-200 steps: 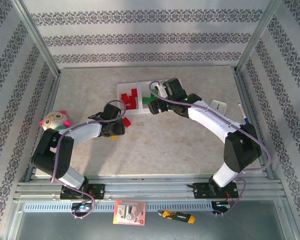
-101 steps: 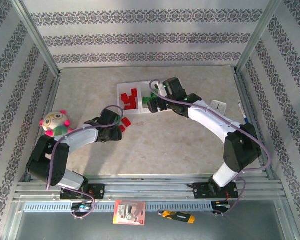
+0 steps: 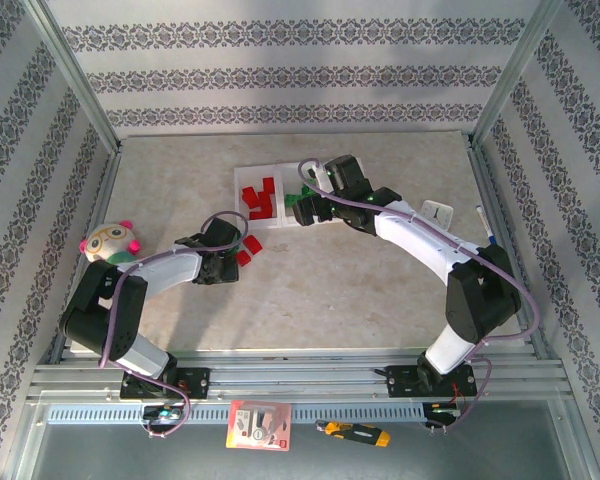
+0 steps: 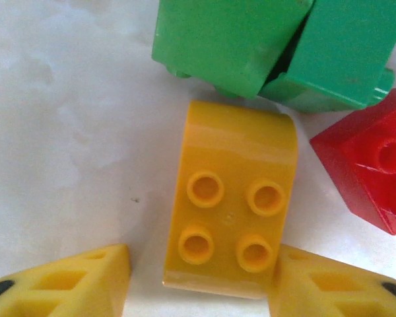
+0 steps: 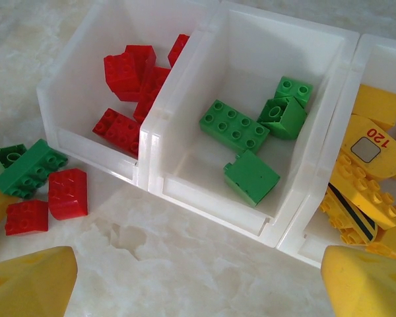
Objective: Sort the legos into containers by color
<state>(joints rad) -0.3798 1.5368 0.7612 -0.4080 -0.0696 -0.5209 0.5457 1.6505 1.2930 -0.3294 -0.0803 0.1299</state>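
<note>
A yellow rounded lego with four studs lies on the table between my left gripper's yellow fingers. The jaws are open; the right finger touches the brick and a gap remains on the left. Two green legos and a red lego lie just beyond it. My right gripper hovers open and empty in front of the containers. The left bin holds red legos, the middle one green legos, the right one yellow legos. Loose green and red legos lie in front of the left bin.
A stuffed toy sits at the left wall beside my left arm. A small white clock and a pen lie at the right. A red card and a yellow-black tool rest below the table edge.
My left arm has shifted a little and settled low over the loose bricks in front of the left bin. The right arm has barely moved.
</note>
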